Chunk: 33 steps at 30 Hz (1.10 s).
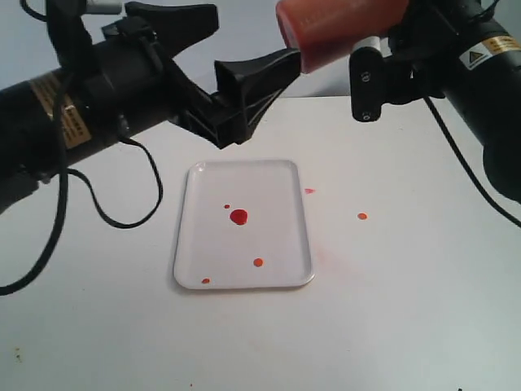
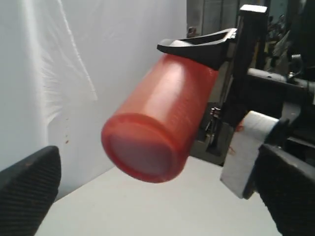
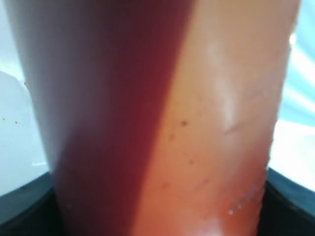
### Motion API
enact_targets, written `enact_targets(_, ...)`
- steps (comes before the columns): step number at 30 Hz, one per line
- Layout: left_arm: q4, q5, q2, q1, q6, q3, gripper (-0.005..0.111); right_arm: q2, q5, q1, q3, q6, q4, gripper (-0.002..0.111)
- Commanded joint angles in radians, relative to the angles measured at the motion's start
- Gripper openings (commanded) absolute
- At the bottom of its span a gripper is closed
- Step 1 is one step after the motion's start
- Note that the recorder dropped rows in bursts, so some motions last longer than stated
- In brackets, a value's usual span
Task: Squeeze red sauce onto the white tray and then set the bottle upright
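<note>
Filling the right wrist view, the translucent orange-red plastic squeeze bottle [image 3: 197, 123] sits clamped in the right gripper [image 1: 366, 49], tipped sideways and held aloft at one o'clock from the flat white rectangular plastic tray [image 1: 189, 236]. At eleven o'clock the left gripper [image 1: 218, 50] hangs with jaws wide apart, empty, facing the bottle's base. Glossy red sauce [image 1: 238, 217] dots the tray; two drops lie on the white table [image 1: 407, 309] at three o'clock.

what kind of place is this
Probably a robot lab bench: a left arm and a right arm over a plain white table, a white sheet hung as backdrop, equipment beyond it.
</note>
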Motion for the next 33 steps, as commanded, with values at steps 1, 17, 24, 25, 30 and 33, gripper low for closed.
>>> enact_targets(1, 0.034, -0.134, 0.103, -0.004, -0.023, -0.093, 0.105, -0.011, -0.002, -0.032, -0.007, -0.012, -0.029, 0.0)
enact_targets(17, 1.103, 0.251, 0.359, -0.004, -0.851, -0.579, 0.105, -0.011, 0.184, -0.017, -0.007, -0.012, -0.145, 0.0)
enact_targets(24, 1.18, 0.237, 0.414, -0.004, -0.9, -0.586, 0.105, -0.011, 0.184, -0.017, -0.007, -0.012, -0.15, 0.0)
enact_targets(25, 1.18, 0.245, 0.419, -0.004, -0.891, -0.586, 0.104, -0.011, 0.184, -0.017, -0.007, -0.012, -0.15, 0.0)
enact_targets(30, 1.161, 0.283, 0.42, -0.004, -0.879, -0.586, 0.087, -0.011, 0.184, -0.017, -0.007, -0.012, -0.15, 0.0)
enact_targets(33, 1.157, 0.291, 0.43, -0.004, -0.859, -0.586, 0.054, -0.011, 0.184, -0.017, -0.007, -0.012, -0.15, 0.0)
